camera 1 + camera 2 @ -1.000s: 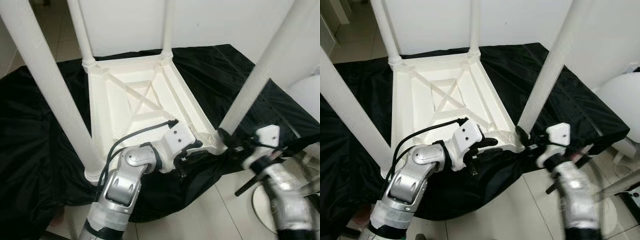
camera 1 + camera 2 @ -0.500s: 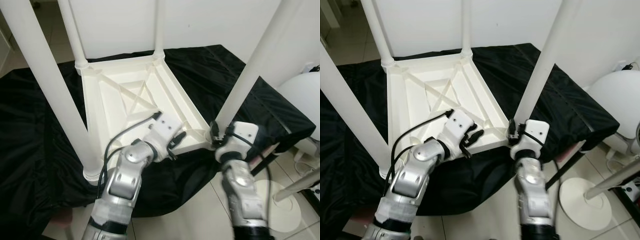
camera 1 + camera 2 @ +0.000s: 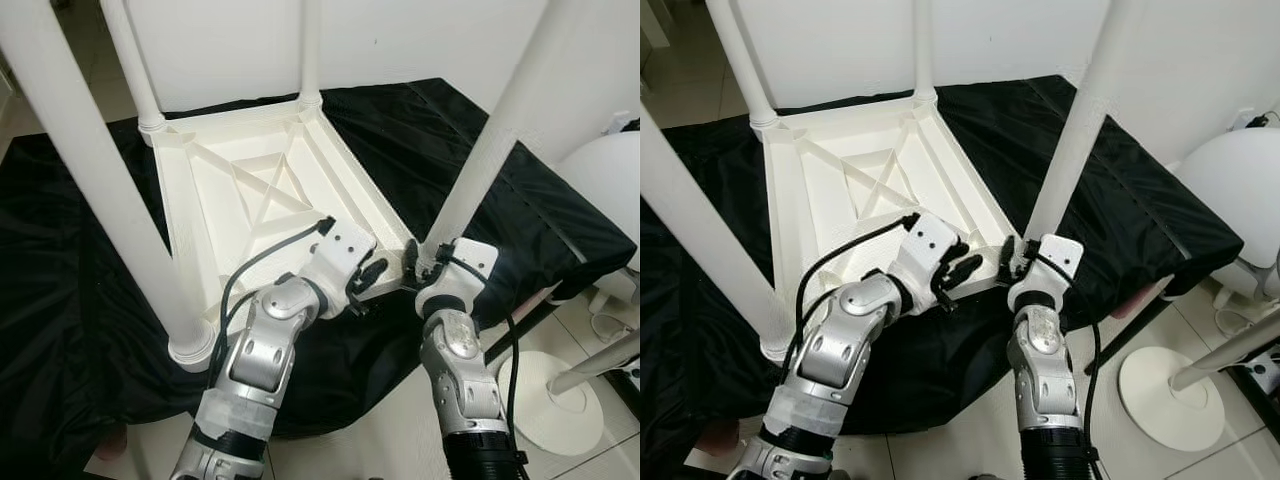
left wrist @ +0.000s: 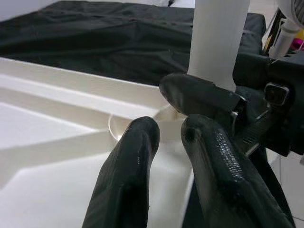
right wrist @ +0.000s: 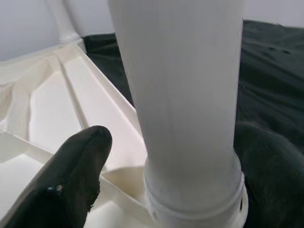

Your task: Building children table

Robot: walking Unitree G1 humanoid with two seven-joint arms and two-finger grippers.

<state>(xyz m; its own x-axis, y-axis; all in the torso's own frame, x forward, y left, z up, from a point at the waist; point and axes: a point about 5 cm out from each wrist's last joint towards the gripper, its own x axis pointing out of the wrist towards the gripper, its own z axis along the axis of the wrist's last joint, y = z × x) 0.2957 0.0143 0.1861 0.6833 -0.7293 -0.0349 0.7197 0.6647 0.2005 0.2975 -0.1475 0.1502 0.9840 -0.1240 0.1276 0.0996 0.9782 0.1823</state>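
A white children's table [image 3: 250,190] is laid upside down on a black cloth [image 3: 450,160], legs up. The base of its near right leg [image 3: 480,165] is straddled by the right gripper [image 3: 425,268], jaws spread either side. Just beside it, the table's near rim is met by the left gripper [image 3: 366,283], jaws slightly parted.

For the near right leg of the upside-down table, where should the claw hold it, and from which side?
Grip the near right leg low, just above its socket collar, coming from the robot's side. The leg stands upright and round, so fingers can straddle it there, as the right claw does, close to the table frame.
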